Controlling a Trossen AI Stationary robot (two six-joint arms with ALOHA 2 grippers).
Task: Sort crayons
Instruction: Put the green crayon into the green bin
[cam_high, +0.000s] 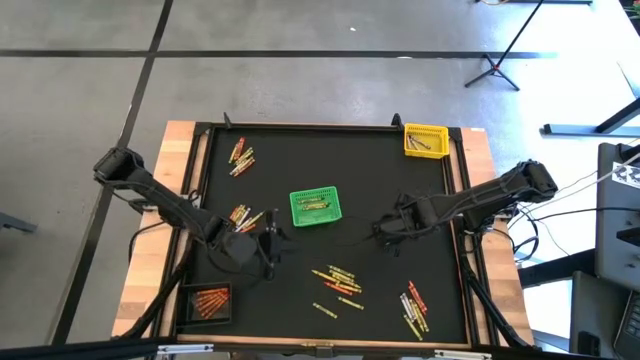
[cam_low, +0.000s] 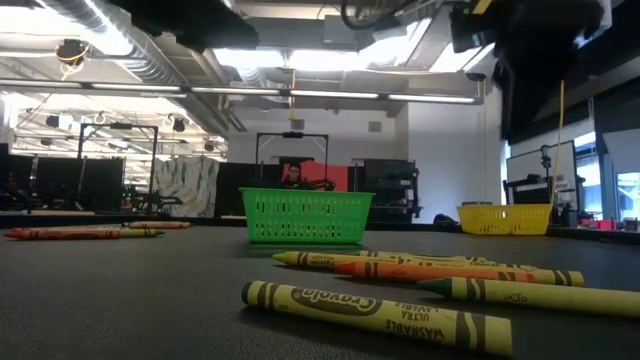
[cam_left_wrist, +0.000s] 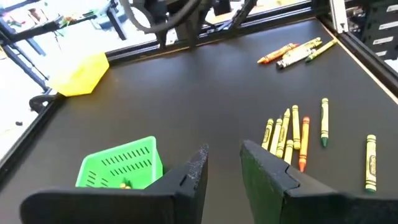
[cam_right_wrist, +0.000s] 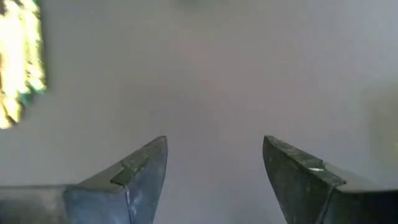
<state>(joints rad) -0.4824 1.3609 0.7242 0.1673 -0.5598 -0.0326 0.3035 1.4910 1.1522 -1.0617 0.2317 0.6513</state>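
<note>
Bare mat between green basket and yellow basket; crayons scattered nearer the front.

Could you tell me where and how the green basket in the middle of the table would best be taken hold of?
Grip the green basket by one long rim wall, coming straight down from above. It stands upright and open-topped with crayons inside, so a thin mesh wall fits between open fingers. The left gripper is nearest, so its near wall is probably easiest.

A lab: exposed ceiling ducts, tripod stands, equipment racks.
</note>
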